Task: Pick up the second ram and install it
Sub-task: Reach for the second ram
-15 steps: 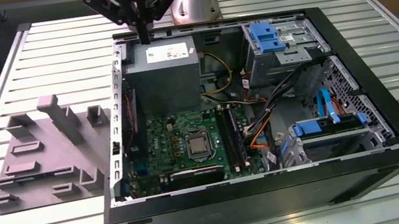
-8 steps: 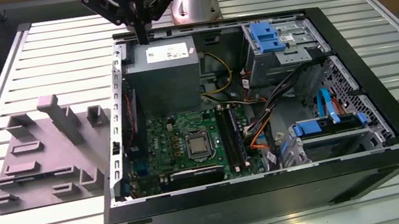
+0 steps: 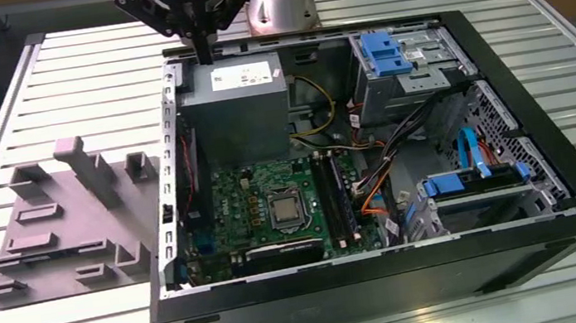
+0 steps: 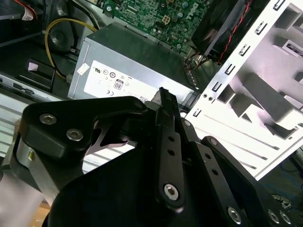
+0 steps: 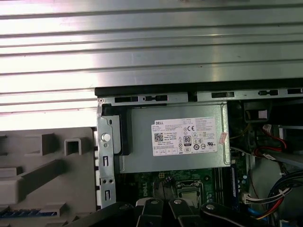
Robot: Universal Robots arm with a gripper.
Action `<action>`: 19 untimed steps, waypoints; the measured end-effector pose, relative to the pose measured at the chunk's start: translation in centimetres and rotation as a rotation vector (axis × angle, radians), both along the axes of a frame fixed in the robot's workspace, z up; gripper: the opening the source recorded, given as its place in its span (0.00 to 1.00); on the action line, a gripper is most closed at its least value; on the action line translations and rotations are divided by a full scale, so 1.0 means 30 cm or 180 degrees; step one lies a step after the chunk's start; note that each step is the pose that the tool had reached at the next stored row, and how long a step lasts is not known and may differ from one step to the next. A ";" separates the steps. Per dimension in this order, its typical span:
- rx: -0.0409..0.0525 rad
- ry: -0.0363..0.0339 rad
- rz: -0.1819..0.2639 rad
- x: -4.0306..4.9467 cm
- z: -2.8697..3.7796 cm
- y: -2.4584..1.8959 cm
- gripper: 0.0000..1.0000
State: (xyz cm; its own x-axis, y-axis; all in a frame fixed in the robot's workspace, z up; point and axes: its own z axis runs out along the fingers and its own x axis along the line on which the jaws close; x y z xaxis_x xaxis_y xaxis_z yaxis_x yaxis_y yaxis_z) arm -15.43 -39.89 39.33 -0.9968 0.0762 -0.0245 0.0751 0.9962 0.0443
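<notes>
My gripper (image 3: 204,54) hangs over the far edge of the open computer case (image 3: 562,209), just above the grey power supply (image 3: 234,110). Its dark fingers (image 4: 164,106) stand together, shut, with nothing between them. On the green motherboard (image 3: 242,197), to the exterior view's right of the square silver processor (image 3: 287,208), long dark ram sticks (image 3: 334,197) stand in the memory slots. I cannot tell which one is the second ram. In the first wrist view the power supply (image 5: 175,142) lies straight beyond the gripper's black links (image 5: 163,210).
A pale grey moulded tray (image 3: 63,233) with upright blocks lies on the slatted metal table (image 3: 84,50), on the exterior view's left of the case. Inside the case are blue drive brackets (image 3: 386,52), orange and yellow cables (image 3: 371,192) and the case's metal side wall (image 3: 170,202).
</notes>
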 end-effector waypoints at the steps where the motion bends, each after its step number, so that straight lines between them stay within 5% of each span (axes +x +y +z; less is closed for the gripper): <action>1: 0.0000 0.0000 0.0000 -0.001 0.000 0.000 0.11; 19: 0.0000 0.0000 0.0000 -0.019 0.000 0.000 0.11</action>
State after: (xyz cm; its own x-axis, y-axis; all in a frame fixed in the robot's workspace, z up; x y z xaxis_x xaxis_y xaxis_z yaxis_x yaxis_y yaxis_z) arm -15.99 -39.89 39.33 -0.9968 0.0763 -0.0245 0.0752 0.9962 0.0444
